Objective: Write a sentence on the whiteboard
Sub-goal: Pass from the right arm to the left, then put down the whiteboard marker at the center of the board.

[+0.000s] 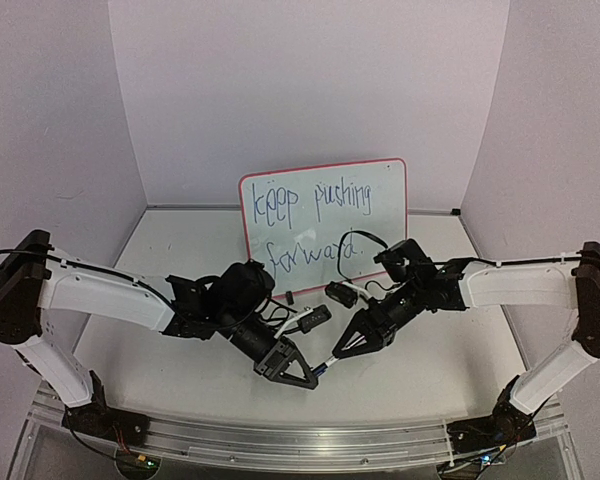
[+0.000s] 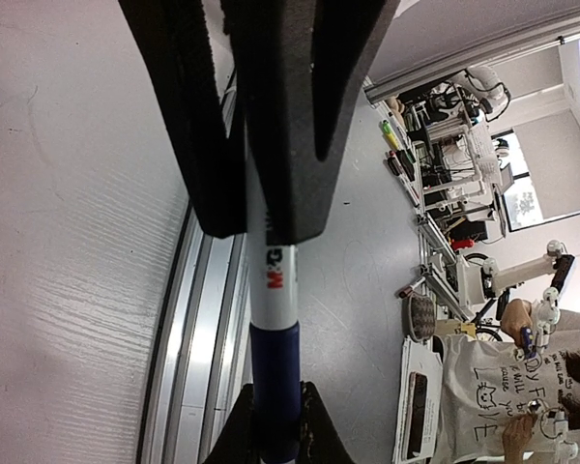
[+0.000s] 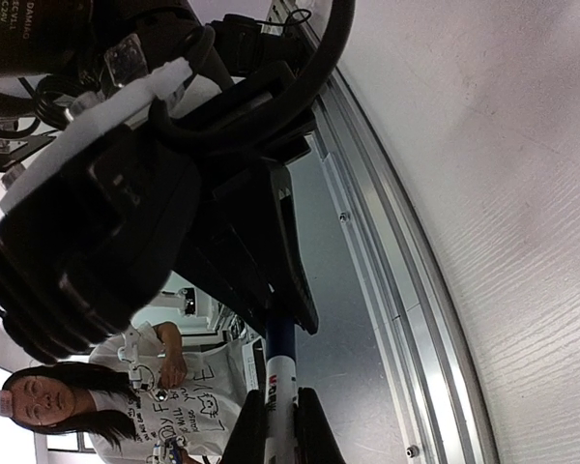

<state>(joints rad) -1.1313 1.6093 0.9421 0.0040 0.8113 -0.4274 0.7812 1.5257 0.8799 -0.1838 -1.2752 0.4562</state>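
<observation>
Whiteboard (image 1: 388, 215), sentence (image 1: 325, 200) "keep pushing forward." (in blue)

- Right gripper (image 2: 256, 227): black fingers reach down from the top edge, clamped on a marker (image 2: 273, 290).
- Marker: white barrel with red and black print, blue lower section.
- Left gripper (image 2: 275, 435): two black fingertips at the bottom edge, pressed against either side of the blue section.
- Left: white wood-grain table (image 2: 68, 242), edged by an aluminium rail (image 2: 208, 329).
- Background right: person (image 2: 493, 387) in a printed white T-shirt.
</observation>
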